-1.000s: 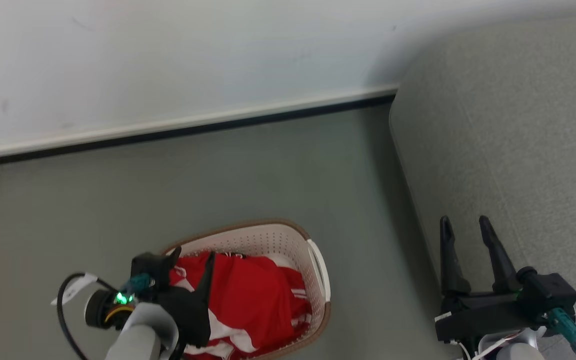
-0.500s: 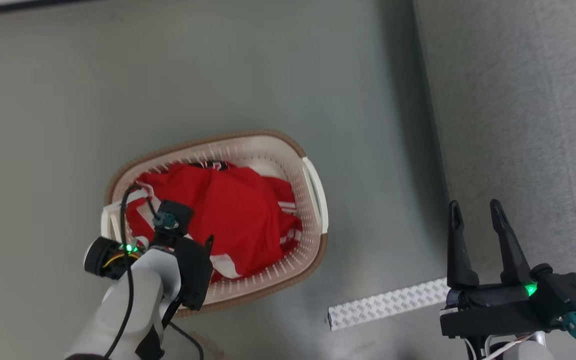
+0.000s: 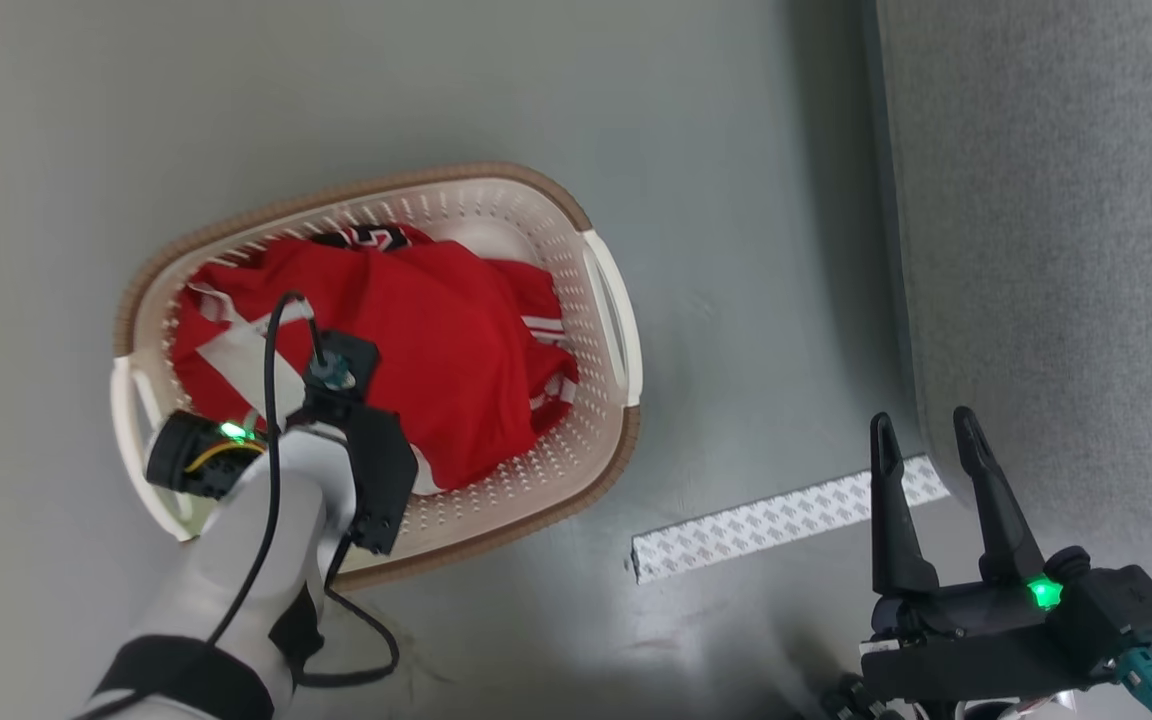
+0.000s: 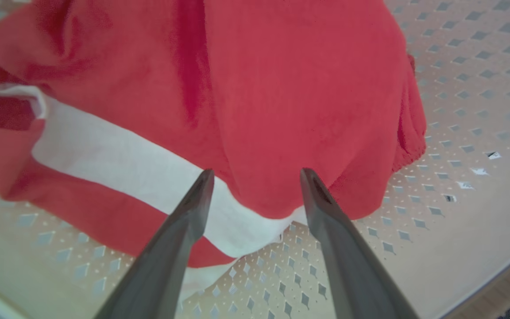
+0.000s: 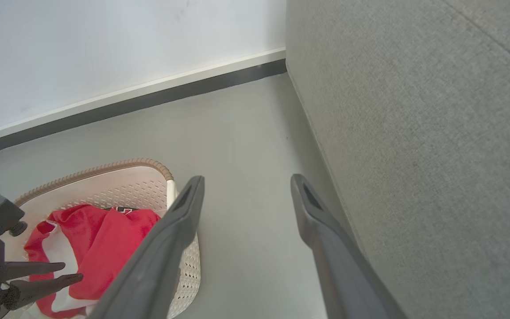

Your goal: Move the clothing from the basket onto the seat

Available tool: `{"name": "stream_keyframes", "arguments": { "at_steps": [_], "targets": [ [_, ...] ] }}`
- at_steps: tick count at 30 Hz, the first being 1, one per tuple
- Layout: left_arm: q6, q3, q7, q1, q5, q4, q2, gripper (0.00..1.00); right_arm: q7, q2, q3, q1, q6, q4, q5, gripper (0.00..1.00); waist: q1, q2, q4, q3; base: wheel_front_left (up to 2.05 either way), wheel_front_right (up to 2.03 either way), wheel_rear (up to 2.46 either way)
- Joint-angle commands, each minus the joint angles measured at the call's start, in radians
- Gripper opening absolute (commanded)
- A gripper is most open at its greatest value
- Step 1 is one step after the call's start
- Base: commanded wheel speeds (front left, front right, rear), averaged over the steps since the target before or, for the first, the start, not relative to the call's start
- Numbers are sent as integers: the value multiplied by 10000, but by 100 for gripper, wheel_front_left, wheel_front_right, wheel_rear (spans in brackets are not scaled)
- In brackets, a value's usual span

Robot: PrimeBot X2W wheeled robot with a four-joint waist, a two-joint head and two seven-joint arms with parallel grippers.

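The basket (image 3: 496,212) stands on the floor, cream with a brown rim, and holds the clothing (image 3: 446,320), a red heap with white stripes and a black-and-white patch at its far edge. My left gripper (image 4: 257,172) points down into the basket, open, its tips just over the red cloth (image 4: 281,97) and a white stripe, with nothing between them. From the right wrist view the left gripper (image 5: 71,271) hangs over the clothing (image 5: 104,239) with fingers apart. My right gripper (image 3: 923,418) is open and empty beside the grey seat (image 3: 1056,250), low at the right.
A white patterned tape strip (image 3: 776,515) lies on the grey floor (image 3: 736,300) between basket and seat. A white wall with a dark baseboard (image 5: 126,99) runs behind the basket (image 5: 117,186). The seat's side (image 5: 414,133) rises close to my right fingers.
The head camera has tilted down, so the wall left the picture. My left gripper has turned downward and lowered into the basket over the clothing. The right gripper stays open.
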Motion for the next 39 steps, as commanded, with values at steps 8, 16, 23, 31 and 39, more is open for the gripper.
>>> {"name": "stream_keyframes", "arguments": {
  "at_steps": [8, 16, 23, 31, 39],
  "targets": [
    [583, -356, 398, -523, -287, 641, 73, 100, -38, -2, 266, 312, 6, -382, 362, 100, -1, -2, -494, 809, 0, 0, 0],
    [341, -476, 58, -848, -435, 1160, 100, 46, -38, -4, 420, 426, 8, -591, 602, 100, -1, -2, -692, 1008, 0, 0, 0],
    [150, -603, -987, -937, -575, 1570, 69, 0, -39, -7, 430, 244, 6, -426, 675, 100, -1, -2, -601, 863, 0, 0, 0],
    [-347, -353, -2072, -216, -1670, 1402, 57, 0, -36, -7, 338, 23, 6, 296, 490, 100, -1, -2, -65, -571, 0, 0, 0],
    [-653, -1096, -2672, 796, -3355, 232, 48, 0, 14, -11, 476, -142, 6, 1417, 124, 100, -1, -2, 827, -3014, 0, 0, 0]
  ]
}}
